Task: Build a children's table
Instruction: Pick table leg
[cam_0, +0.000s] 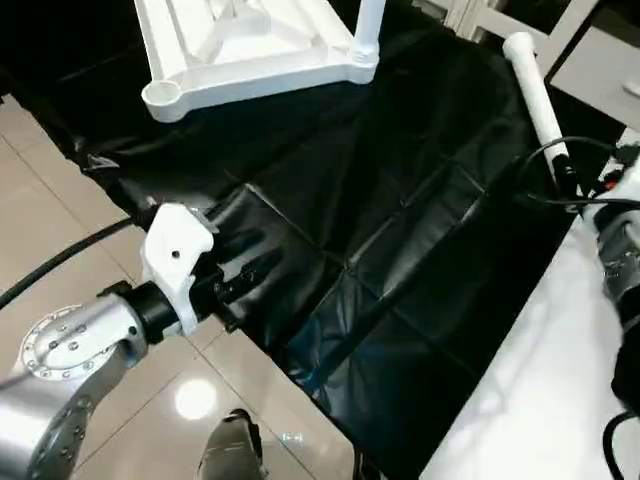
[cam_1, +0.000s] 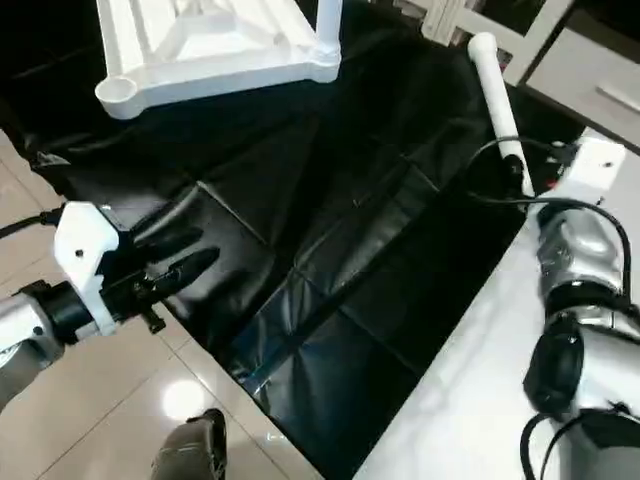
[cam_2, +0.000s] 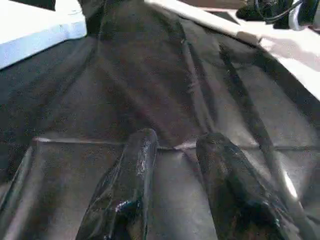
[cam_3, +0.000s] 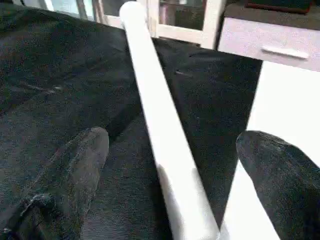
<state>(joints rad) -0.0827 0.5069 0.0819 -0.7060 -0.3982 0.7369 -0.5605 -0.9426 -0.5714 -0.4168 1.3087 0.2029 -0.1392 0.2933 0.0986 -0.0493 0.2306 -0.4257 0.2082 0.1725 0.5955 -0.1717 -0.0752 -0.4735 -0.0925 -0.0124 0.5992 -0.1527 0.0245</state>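
Now lining up on the loose leg (cam_3: 165, 150).
Right hand (cam_3: 172, 165) wide open astride it (nothing gripped); left hand (cam_2: 175, 165) narrow, empty. Light, stiff, slick plastic: best gripped mid-shaft.

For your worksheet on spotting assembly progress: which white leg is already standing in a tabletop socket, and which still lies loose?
The leg at the tabletop corner stands upright in its socket. The other leg lies loose on the black sheet, between the right tool's open fingers.

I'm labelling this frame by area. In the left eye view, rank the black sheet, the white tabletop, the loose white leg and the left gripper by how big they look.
1. black sheet
2. tabletop, cut by the picture's top edge
3. left gripper, nearer the camera
4. loose leg
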